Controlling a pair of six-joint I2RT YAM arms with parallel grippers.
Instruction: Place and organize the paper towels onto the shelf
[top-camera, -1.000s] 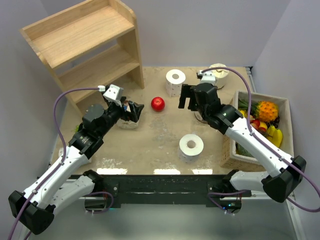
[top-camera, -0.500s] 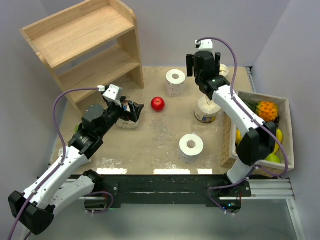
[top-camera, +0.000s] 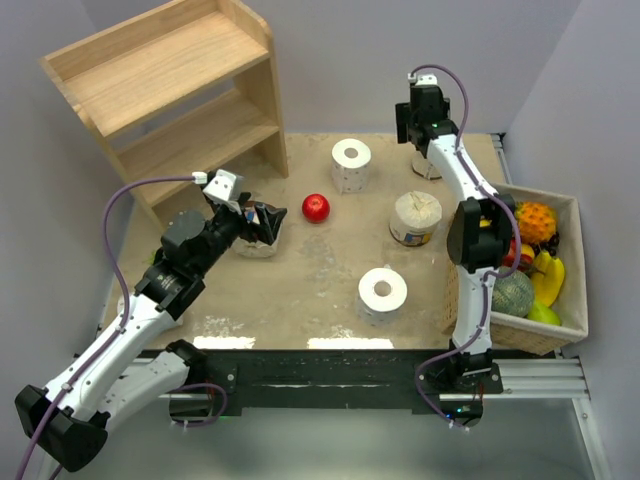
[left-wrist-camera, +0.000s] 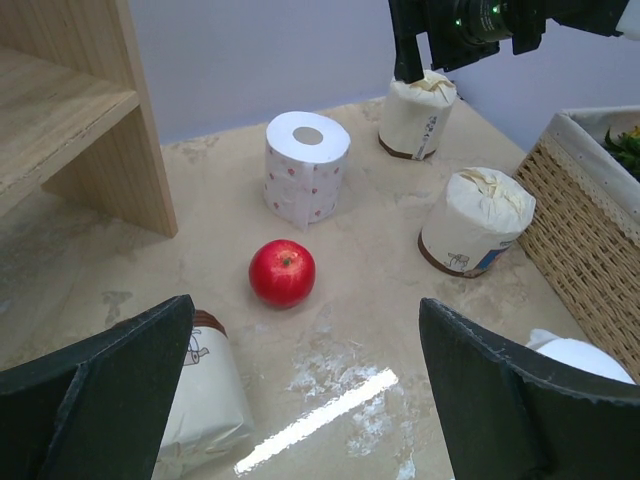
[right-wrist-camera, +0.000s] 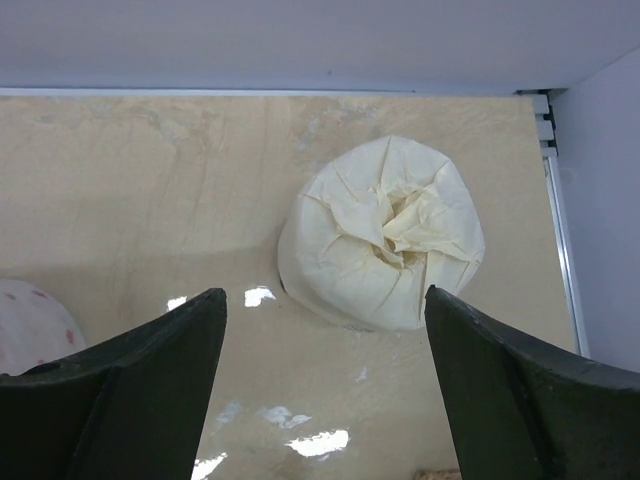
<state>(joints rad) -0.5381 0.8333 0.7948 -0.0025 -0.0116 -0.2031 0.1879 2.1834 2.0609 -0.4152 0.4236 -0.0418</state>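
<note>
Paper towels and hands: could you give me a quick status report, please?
Left hand open, over a wrapped roll by the shelf. Right hand open, above the far wrapped roll. No rolls seen shelved. Apple mid-table, not blocking.

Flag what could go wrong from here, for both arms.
1. The far roll sits off-centre between the open right jaws, nearer the finger on the table-edge side. That finger may touch first and tip or shove it.
2. The right arm is stretched to the back corner, so a lift may be unsteady.
3. The apple lies near the roll under the left jaws. A bump could send it rolling.
</note>
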